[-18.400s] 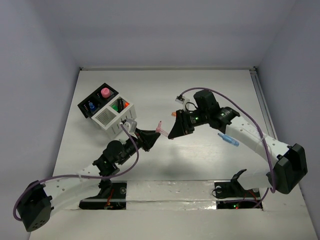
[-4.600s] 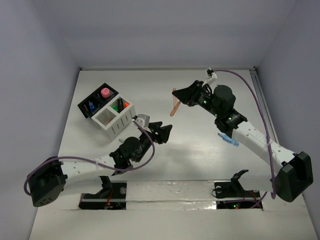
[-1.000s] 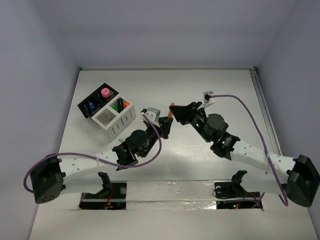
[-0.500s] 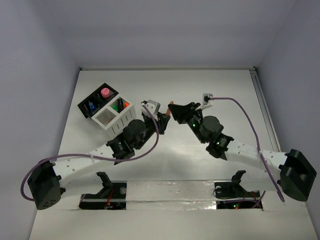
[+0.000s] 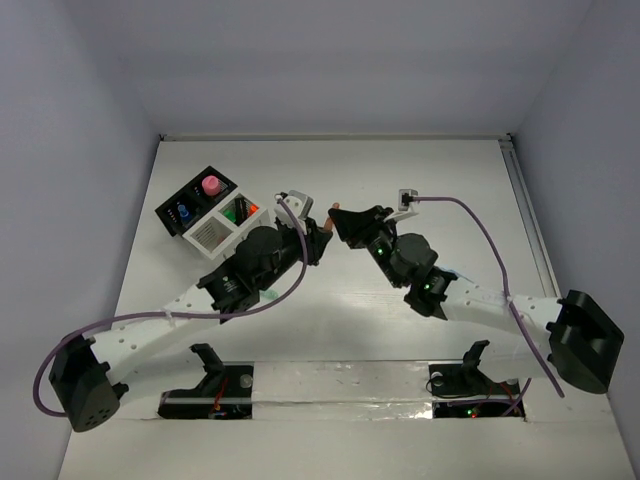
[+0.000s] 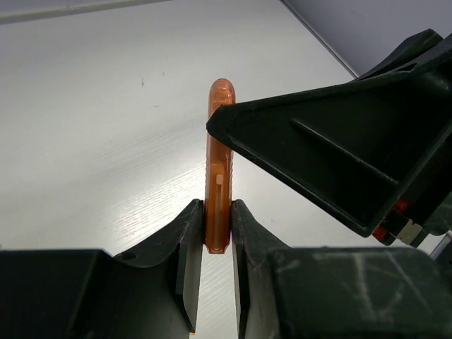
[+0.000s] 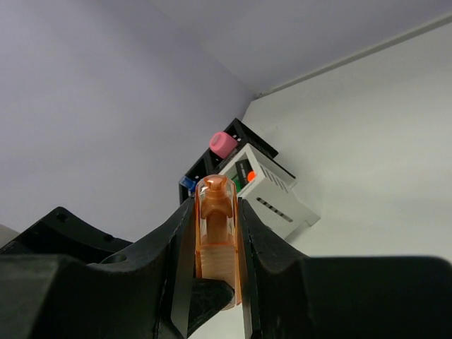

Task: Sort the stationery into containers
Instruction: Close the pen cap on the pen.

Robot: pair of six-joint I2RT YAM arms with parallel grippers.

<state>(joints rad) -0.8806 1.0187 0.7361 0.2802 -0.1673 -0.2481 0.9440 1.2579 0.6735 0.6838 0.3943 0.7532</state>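
Left wrist view, orange marker clamped by left pincer and right pincer, right finger partly covering it

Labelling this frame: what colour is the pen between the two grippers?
Translucent orange. The pen shows best in the left wrist view.

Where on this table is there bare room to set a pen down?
Bare table runs along the far edge, from the organiser boxes to the rail, and down the right side beyond the right arm. Crowded: the boxes' corner, and the centre, where the left gripper and right gripper clamp the orange pen.
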